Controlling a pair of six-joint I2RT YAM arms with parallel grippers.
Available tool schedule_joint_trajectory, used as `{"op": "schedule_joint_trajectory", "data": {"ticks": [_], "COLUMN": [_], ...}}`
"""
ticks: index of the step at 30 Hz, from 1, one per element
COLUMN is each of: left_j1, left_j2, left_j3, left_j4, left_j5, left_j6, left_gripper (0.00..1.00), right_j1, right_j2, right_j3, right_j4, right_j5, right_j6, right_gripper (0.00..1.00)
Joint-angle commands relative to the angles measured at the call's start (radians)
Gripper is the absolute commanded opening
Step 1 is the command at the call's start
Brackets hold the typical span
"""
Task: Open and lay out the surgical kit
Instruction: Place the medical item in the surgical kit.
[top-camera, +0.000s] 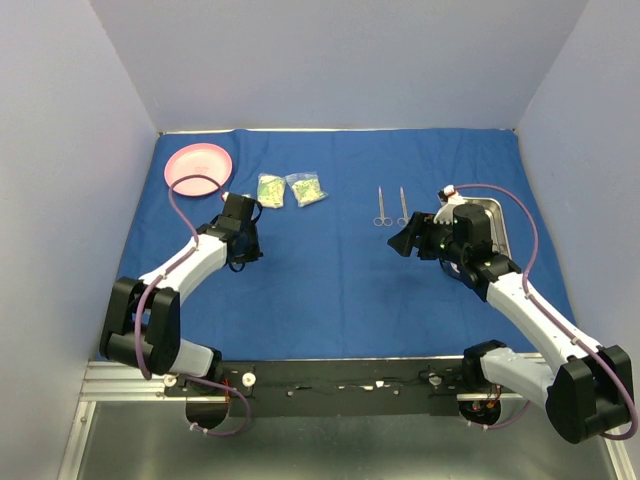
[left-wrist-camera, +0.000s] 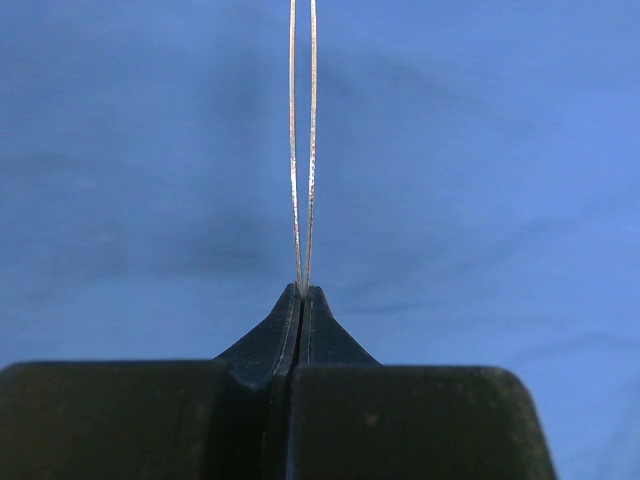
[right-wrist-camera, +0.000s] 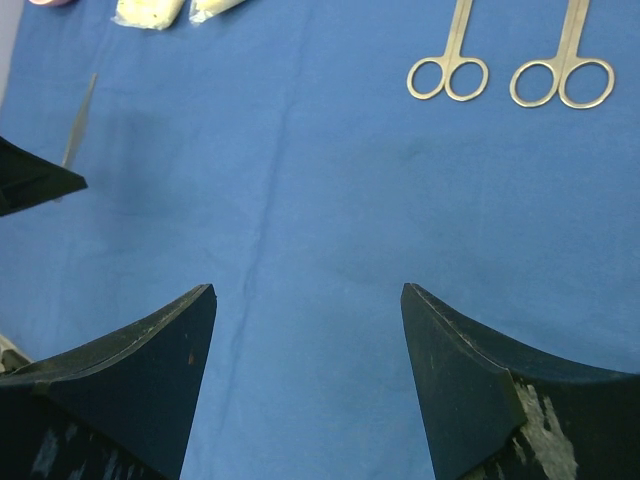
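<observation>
The royal-blue cloth wrap (top-camera: 330, 270) lies spread flat over the table. On it, two yellow-green packets (top-camera: 271, 190) (top-camera: 306, 188) lie side by side at the back, and two silver scissor-like forceps (top-camera: 381, 207) (top-camera: 403, 207) lie parallel, right of centre. The steel tray (top-camera: 497, 215) sits at the right, partly hidden by my right arm. My left gripper (left-wrist-camera: 302, 292) is shut on thin silver tweezers (left-wrist-camera: 302, 150), which stick straight out from its tips over the cloth. My right gripper (right-wrist-camera: 309, 288) is open with only cloth between its fingers, below the forceps' ring handles (right-wrist-camera: 460, 30).
A pink plate (top-camera: 200, 165) rests at the cloth's back left corner. Pale walls close in the left, right and back sides. A metal rail (top-camera: 330, 375) carrying both arm bases runs along the near edge.
</observation>
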Motion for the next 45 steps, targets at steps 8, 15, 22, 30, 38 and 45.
{"op": "schedule_joint_trajectory", "data": {"ticks": [8, 15, 22, 30, 38, 45], "left_j1": [0.132, 0.148, 0.148, 0.149, 0.149, 0.149], "left_j2": [0.136, 0.174, 0.2, 0.171, 0.088, -0.264], "left_j3": [0.086, 0.09, 0.122, 0.119, 0.135, 0.127], "left_j4": [-0.075, -0.104, -0.146, -0.158, -0.199, -0.222], "left_j5": [-0.024, -0.031, -0.078, -0.095, -0.127, -0.184], "left_j6": [0.166, 0.195, 0.181, 0.161, 0.135, 0.084], "left_gripper": [0.0, 0.06, 0.18, 0.35, 0.46, 0.76], "right_j1": [-0.006, -0.007, -0.006, -0.007, -0.006, -0.006], "right_j2": [-0.01, -0.007, -0.007, -0.021, -0.061, -0.093], "right_j3": [-0.024, -0.026, -0.023, -0.021, 0.023, 0.12], "right_j4": [-0.013, -0.015, -0.018, -0.017, -0.082, -0.248], "right_j5": [0.036, 0.044, 0.038, 0.033, 0.053, 0.228], "right_j6": [-0.04, -0.044, -0.049, -0.055, -0.082, -0.104], "right_gripper": [0.83, 0.83, 0.83, 0.83, 0.83, 0.86]}}
